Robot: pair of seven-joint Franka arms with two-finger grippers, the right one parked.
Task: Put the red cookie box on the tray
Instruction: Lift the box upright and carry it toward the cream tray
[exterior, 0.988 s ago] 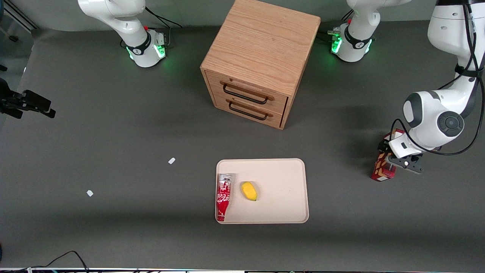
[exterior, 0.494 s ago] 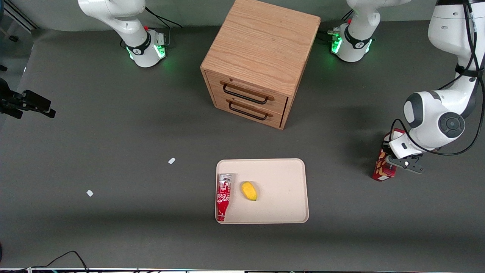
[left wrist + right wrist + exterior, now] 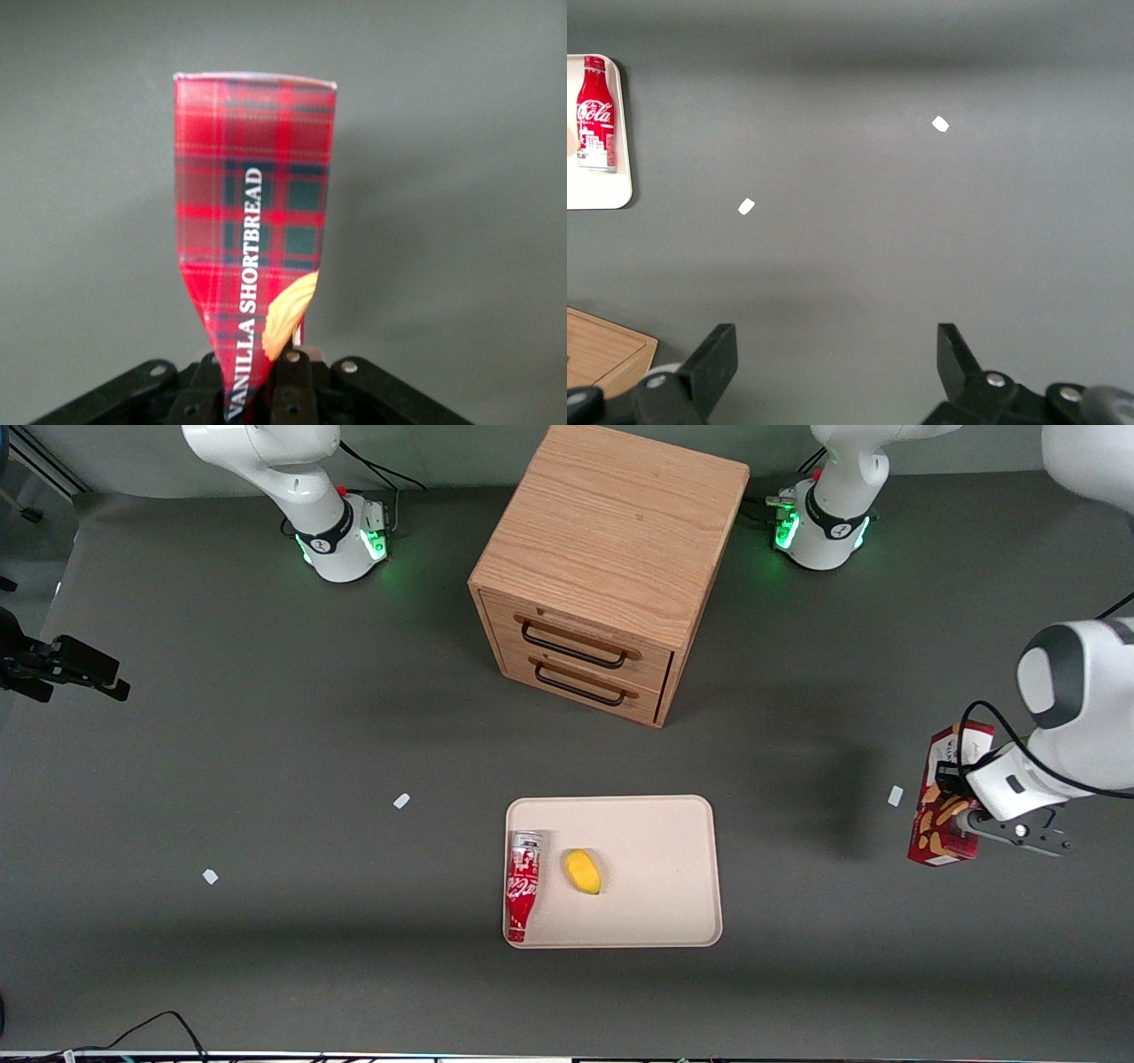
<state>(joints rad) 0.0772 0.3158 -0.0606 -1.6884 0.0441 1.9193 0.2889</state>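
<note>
The red cookie box (image 3: 941, 808), a slim tartan carton with cookie pictures, is held upright at the working arm's end of the table, well off to the side of the tray. My left gripper (image 3: 964, 825) is shut on it. In the left wrist view the box (image 3: 257, 204) sticks out from between the black fingers of the gripper (image 3: 266, 379), which pinch its lower end narrow. The beige tray (image 3: 660, 841) lies nearer the front camera than the cabinet.
A red-and-white soda bottle (image 3: 523, 884) and a yellow fruit-like piece (image 3: 583, 871) lie on the tray. A wooden drawer cabinet (image 3: 611, 567) stands mid-table. Small white scraps (image 3: 895, 795) (image 3: 401, 801) (image 3: 210, 876) lie on the grey mat.
My gripper has moved with the red cookie box toward the working arm's end of the table and up. A white scrap now shows where the box stood.
</note>
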